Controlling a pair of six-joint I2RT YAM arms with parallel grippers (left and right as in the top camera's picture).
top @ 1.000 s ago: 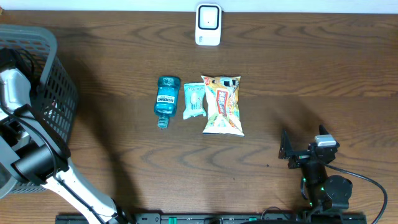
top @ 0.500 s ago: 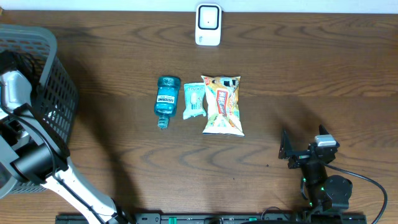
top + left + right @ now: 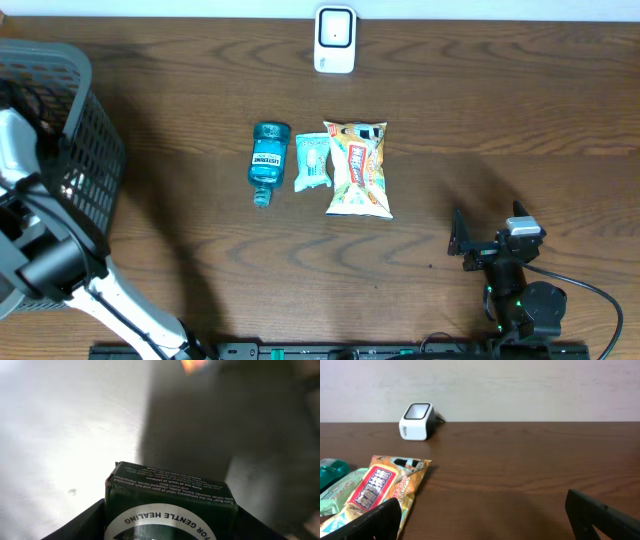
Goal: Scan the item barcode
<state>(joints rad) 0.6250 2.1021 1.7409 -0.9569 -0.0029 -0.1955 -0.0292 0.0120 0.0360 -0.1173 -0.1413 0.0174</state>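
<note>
**Inspector:** Dark wood table point(image 3: 520, 110), with a pale wall behind it in the right wrist view. Containers first.

**Assistant:** One grey mesh basket point(image 3: 95, 140), upper left of the overhead frame. The left arm point(image 3: 50, 265) crosses its rim and blocks the interior, so its contents cannot be read from above.

**Inspector:** What does the left wrist view add?

**Assistant:** A dark green box point(image 3: 170, 525) lettered "FOR GENTLE HEALING", bottom centre of that frame, over a pale grey surface. The left gripper point(image 3: 170, 505) has hold of it. The black fingers point(image 3: 75, 522) are partly closed and meet both its sides.

**Inspector:** Loose items?

**Assistant:** Three lie in a row at the centre of the overhead frame. From left to right they are a blue mouthwash bottle point(image 3: 269, 160), a pale green packet point(image 3: 312, 162) and a snack bag point(image 3: 357, 168). The packet lies just beside the bag. The white scanner point(image 3: 335, 40) stands at top centre, well apart from the basket.

**Inspector:** The right side?

**Assistant:** The right gripper point(image 3: 462, 243) sits at lower right of the overhead frame, spread wide with nothing between its fingers. Its wrist view shows the scanner's slanted window, which the overhead flattens. It cuts the bottle off at the left edge of the frame.
</note>
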